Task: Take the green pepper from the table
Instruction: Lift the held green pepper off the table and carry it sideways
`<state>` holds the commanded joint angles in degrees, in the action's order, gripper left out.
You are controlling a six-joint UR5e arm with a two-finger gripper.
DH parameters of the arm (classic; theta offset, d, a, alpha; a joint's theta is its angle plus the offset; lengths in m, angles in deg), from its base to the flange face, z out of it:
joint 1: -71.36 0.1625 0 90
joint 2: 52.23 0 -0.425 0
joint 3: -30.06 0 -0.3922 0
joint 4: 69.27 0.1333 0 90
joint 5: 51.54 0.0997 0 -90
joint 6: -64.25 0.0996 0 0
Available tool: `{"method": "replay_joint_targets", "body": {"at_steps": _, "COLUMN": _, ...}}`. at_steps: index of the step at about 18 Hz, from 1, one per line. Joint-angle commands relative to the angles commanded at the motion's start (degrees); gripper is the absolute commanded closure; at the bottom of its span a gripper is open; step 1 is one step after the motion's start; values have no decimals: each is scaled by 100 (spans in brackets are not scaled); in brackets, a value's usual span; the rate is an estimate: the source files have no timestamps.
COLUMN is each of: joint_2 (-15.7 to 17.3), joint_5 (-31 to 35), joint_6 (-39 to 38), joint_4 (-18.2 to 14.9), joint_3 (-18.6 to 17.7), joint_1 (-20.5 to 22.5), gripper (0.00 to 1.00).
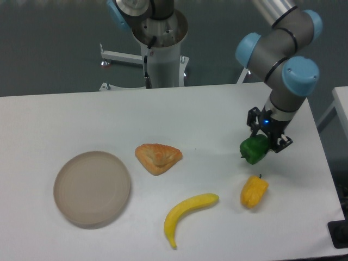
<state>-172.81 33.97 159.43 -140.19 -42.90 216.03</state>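
The green pepper [254, 149], small, glossy and dark green, hangs at the right side of the white table [65, 119]. My gripper [266, 142] is shut on it from above, black fingers on either side. The pepper appears lifted a little off the tabletop, right above the yellow-orange pepper [254, 191]. The arm's grey and blue joints rise behind it toward the upper right.
A round beige plate [92, 188] sits at the front left. A pastry [158, 157] lies mid-table and a banana [187, 214] lies near the front. The robot's base column [161, 51] stands behind the table's far edge.
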Motion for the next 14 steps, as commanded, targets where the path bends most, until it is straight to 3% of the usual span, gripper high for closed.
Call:
{"method": "replay_joint_targets", "body": {"at_steps": 3, "joint_2": -115, "joint_5": 18, "joint_6": -8, "joint_4": -9, "joint_3": 203, "joint_1": -26, "gripper": 59}}
{"method": "replay_joint_targets", "body": {"at_steps": 14, "joint_2": -124, "joint_5": 26, "joint_6": -9, "joint_4": 9, "joint_3": 256, "joint_1": -26, "gripper": 59}}
